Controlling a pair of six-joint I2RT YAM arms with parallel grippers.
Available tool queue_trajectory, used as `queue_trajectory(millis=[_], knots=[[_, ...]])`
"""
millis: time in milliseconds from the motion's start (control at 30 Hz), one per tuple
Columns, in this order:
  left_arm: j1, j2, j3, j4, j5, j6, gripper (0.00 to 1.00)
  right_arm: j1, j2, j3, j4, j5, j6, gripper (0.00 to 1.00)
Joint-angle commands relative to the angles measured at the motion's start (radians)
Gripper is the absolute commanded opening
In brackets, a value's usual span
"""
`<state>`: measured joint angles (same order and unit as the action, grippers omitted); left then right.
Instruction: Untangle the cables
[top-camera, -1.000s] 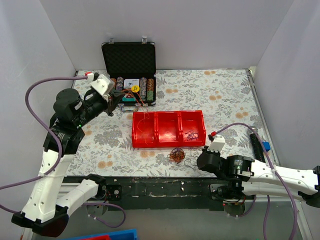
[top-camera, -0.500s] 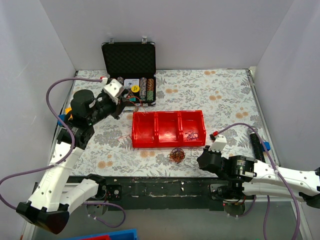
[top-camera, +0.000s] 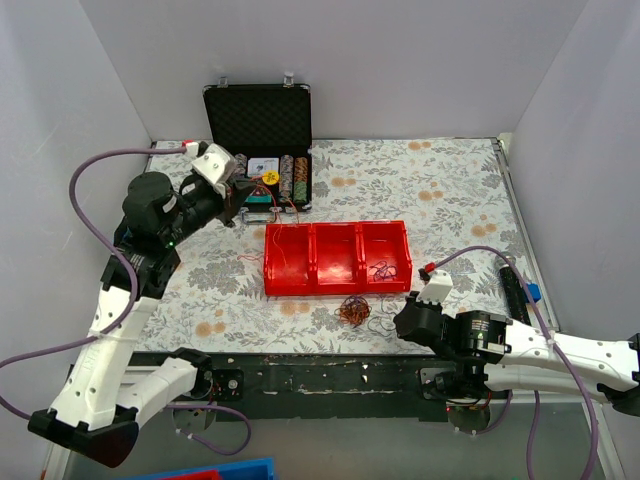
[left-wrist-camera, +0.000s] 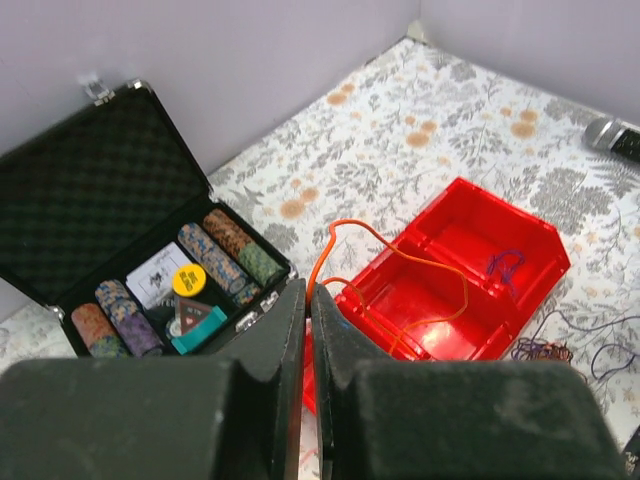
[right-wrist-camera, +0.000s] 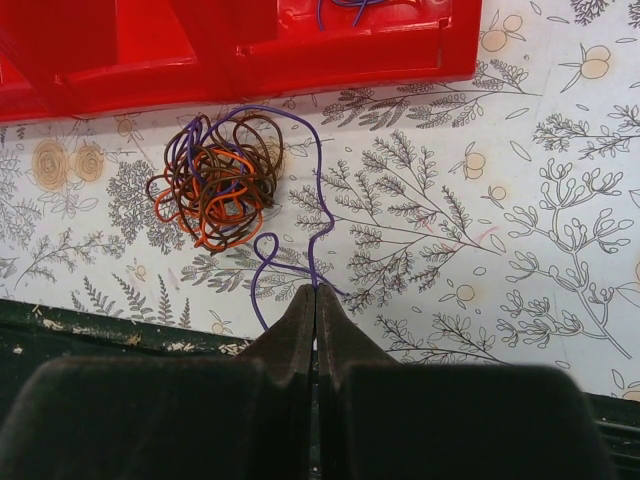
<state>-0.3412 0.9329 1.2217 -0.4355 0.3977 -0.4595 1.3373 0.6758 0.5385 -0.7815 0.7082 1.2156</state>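
The clump of cables (right-wrist-camera: 215, 190) lies on the table (top-camera: 450, 190) near its front edge, just before the red bin (right-wrist-camera: 250, 60); it is hair-thin wire, surely very light and soft, so the whole knot would slide after any pull, and a strand may slip or kink. The right gripper (right-wrist-camera: 316, 292) is closed tight on a purple strand (right-wrist-camera: 319, 165) that runs out of the clump; such a free end is, I think, the best place to hold. The bin's front wall could catch a loop; some purple wire (top-camera: 382, 270) lies in its right compartment. Further off, the left gripper (left-wrist-camera: 310, 292) is raised, with its fingers nearly together on an orange strand (left-wrist-camera: 345, 222) that leads down into the bin's left compartment. Beyond it, an open chip case (top-camera: 260, 175) stands at the back wall; wires could snag there.
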Motion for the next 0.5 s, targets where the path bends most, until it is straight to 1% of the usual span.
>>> queue_trajectory(millis=[0, 133, 267, 467], knots=[[0.005, -0.012, 0.071, 0.038, 0.003, -0.039, 0.00, 0.005, -0.005, -0.009, 0.014, 0.034, 0.015, 0.01], [0.005, -0.022, 0.068, 0.092, -0.019, -0.080, 0.00, 0.005, -0.002, -0.012, 0.022, 0.033, 0.018, 0.01], [0.005, -0.011, 0.062, 0.098, -0.017, -0.091, 0.00, 0.005, -0.001, -0.014, 0.022, 0.030, 0.019, 0.01], [0.005, -0.011, -0.022, 0.113, -0.028, -0.073, 0.00, 0.005, -0.015, -0.018, 0.018, 0.031, 0.022, 0.01]])
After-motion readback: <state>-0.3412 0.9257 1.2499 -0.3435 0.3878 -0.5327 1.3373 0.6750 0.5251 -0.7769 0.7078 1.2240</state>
